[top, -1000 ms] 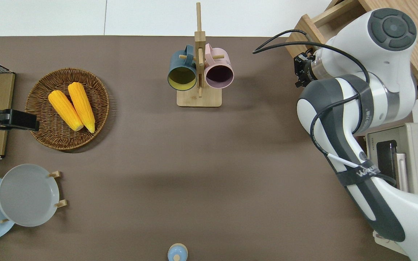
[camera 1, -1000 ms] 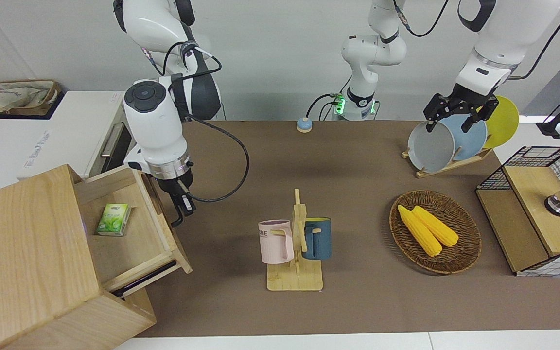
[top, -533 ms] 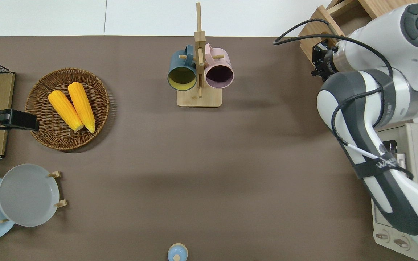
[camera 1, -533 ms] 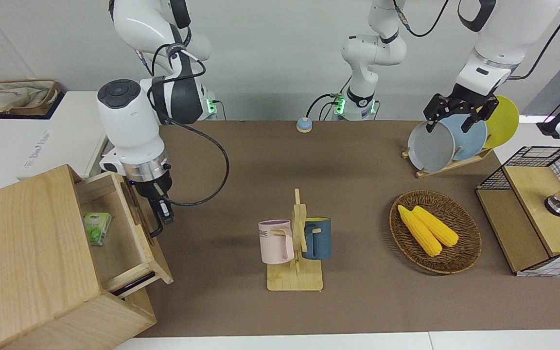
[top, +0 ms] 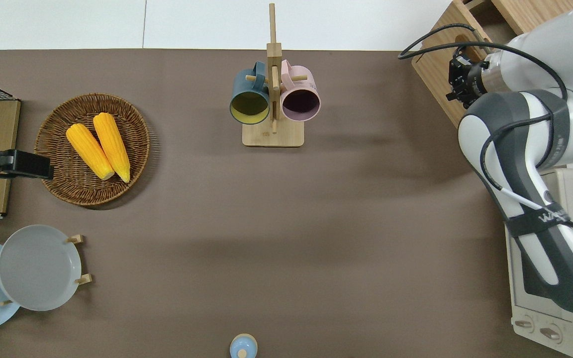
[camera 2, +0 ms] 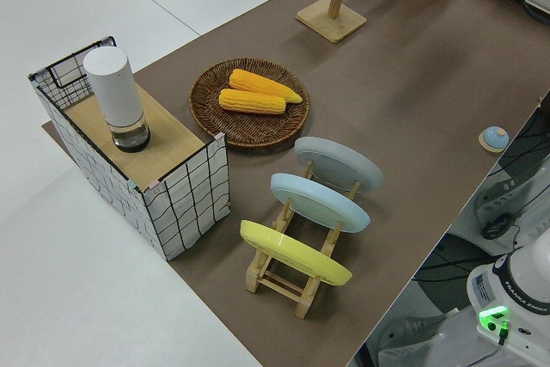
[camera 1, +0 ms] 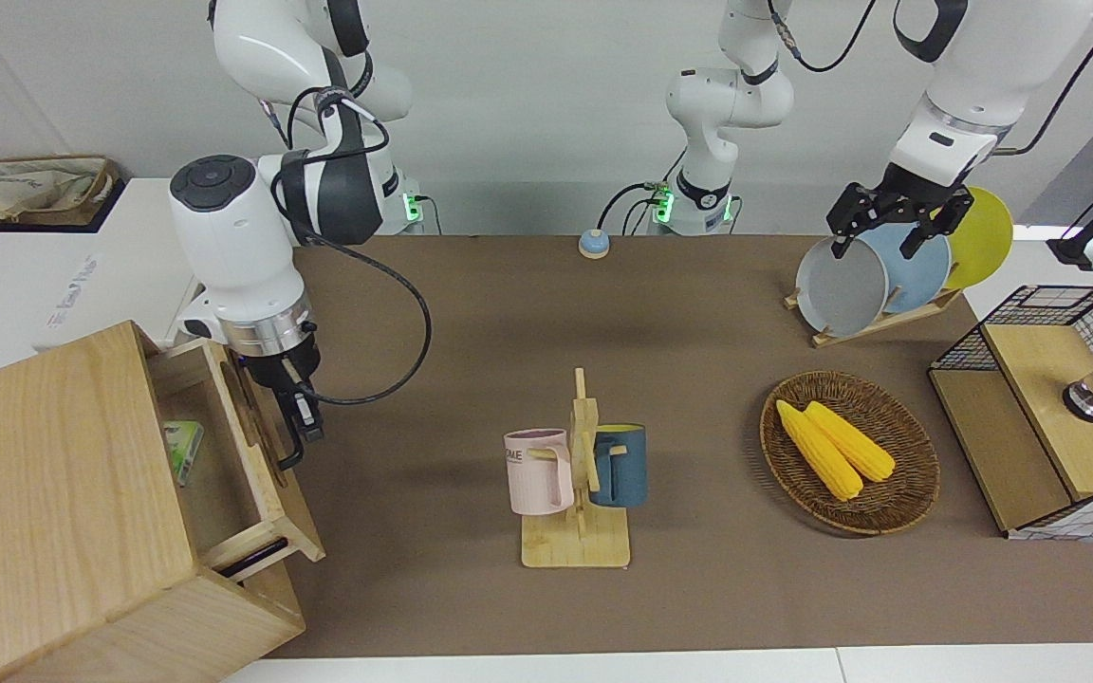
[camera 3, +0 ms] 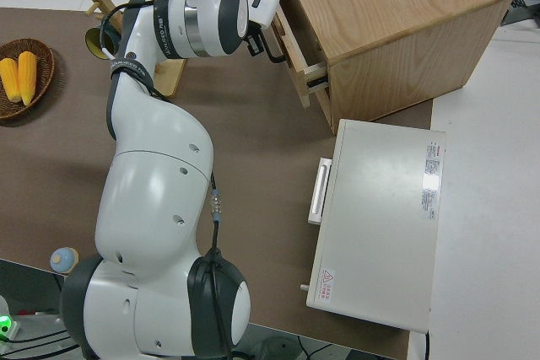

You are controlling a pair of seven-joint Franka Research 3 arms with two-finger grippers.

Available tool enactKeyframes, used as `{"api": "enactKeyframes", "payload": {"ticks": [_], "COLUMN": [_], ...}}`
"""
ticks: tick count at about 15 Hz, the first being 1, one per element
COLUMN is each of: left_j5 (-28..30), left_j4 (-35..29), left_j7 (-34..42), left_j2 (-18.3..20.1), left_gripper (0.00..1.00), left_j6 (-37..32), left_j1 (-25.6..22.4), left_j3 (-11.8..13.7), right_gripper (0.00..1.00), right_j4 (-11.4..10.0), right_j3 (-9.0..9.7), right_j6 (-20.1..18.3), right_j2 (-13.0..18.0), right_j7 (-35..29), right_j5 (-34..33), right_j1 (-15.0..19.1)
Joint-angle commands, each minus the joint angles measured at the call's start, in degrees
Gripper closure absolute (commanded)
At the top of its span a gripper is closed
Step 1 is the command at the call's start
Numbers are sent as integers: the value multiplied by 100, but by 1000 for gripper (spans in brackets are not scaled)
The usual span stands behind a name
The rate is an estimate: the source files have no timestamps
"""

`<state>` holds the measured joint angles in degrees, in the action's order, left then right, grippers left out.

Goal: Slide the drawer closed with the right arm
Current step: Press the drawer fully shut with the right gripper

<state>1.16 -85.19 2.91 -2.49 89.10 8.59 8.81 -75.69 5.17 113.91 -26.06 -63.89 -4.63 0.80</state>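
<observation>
drawer (camera 1: 257,455): wide, shallow, pale wood; black metal loop handle on its front
state: partly open, a short way out of the pale-wood cabinet (camera 1: 53,512)
pose: level, front panel facing the middle of the table
place: the right arm's end of the table
right arm (camera 1: 233,256): white, dark grey segment, silver wrist ring
right gripper (camera 1: 298,432): black, two-fingered, at the drawer's front by the handle

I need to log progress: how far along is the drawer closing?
Partly done: the drawer sticks out of the cabinet only a little, a green box visible inside. The right gripper is at its front by the handle. Left: the last push flush.
</observation>
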Motion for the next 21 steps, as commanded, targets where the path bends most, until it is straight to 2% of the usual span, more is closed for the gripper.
{"api": "enactKeyframes", "payload": {"ticks": [1,5,12,21], "left_j5": [-72,-72,-72,-72], "left_j4": [117,117,117,117], "left_j7": [43,43,43,43], "left_j2": [-76,-76,-76,-76], "left_gripper": [5,5,2,5], "left_j6": [2,2,2,2], "left_j1": [99,99,99,99], "left_j3": [95,95,95,95], "right_gripper": [1000,1000,1000,1000], "right_j4": [10,10,19,19], "right_j3": [72,81,98,107], "right_j6": [237,245,254,211], "right_j2": [-13,-13,-31,-13], "right_j7": [429,973,1528,1537], "right_j5": [-12,103,103,94], "right_j1": [280,421,650,597]}}
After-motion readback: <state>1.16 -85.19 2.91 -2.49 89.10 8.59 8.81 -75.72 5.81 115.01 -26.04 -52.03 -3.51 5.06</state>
